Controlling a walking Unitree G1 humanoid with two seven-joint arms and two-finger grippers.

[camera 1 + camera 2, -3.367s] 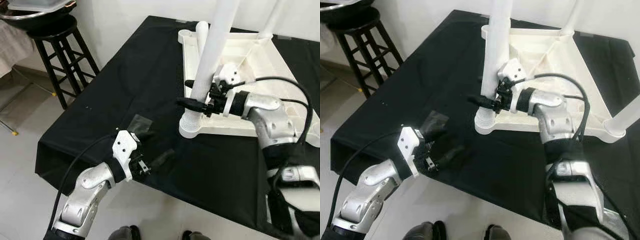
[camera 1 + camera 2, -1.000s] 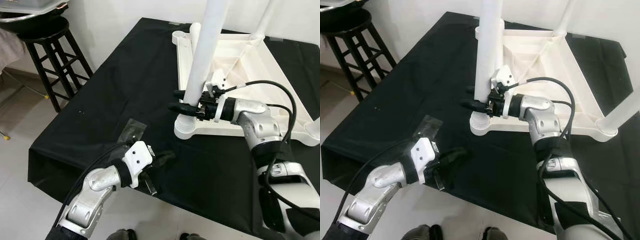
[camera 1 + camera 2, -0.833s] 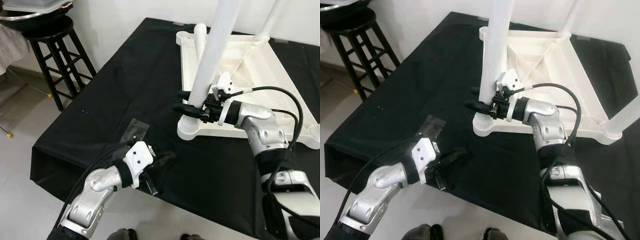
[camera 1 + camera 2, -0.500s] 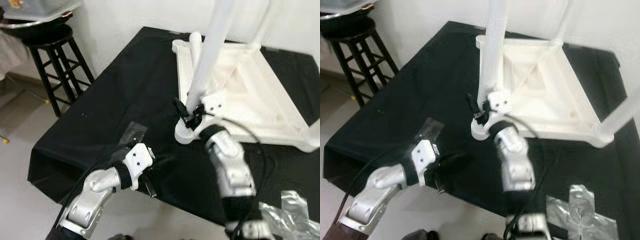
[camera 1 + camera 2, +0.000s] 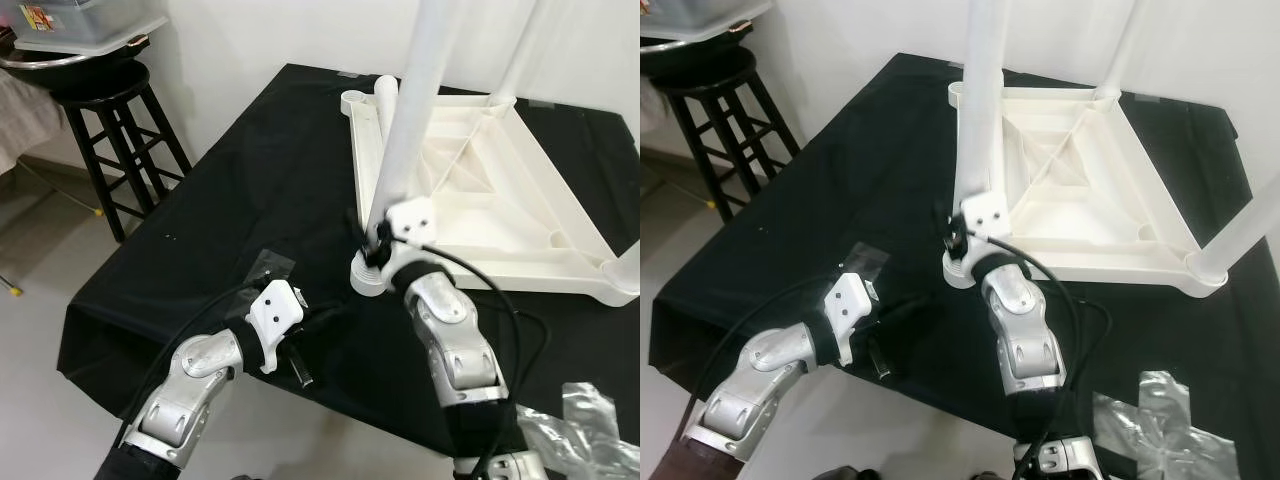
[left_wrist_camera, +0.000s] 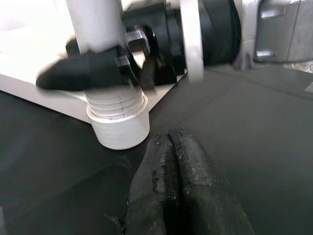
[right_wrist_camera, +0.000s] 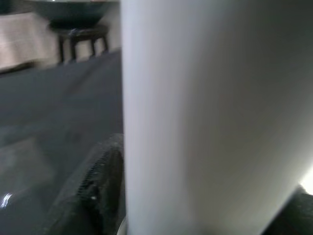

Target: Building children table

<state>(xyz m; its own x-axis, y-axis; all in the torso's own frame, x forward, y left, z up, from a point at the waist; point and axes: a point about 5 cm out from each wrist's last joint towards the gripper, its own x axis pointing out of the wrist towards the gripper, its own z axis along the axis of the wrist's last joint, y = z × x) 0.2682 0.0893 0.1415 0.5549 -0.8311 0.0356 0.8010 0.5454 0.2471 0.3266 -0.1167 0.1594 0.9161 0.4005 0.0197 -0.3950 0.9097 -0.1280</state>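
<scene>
The white children's table top lies upside down on the black cloth. A white leg stands upright in its near-left corner socket. My right gripper is shut on this leg just above the threaded socket; in the left wrist view its fingers wrap the tube. In the right wrist view the leg sits between the black fingers. My left gripper rests on the cloth in front of the socket, fingers pressed together and empty.
Two more white legs stand at other corners, and a short post at the far left one. A black stool with a bowl stands left of the table. A clear bag and crinkled plastic lie on the cloth.
My right arm has swung round from the right side to the near side of the leg, its gripper staying on the leg's base. The camera shifted. The left gripper stayed on the cloth.
</scene>
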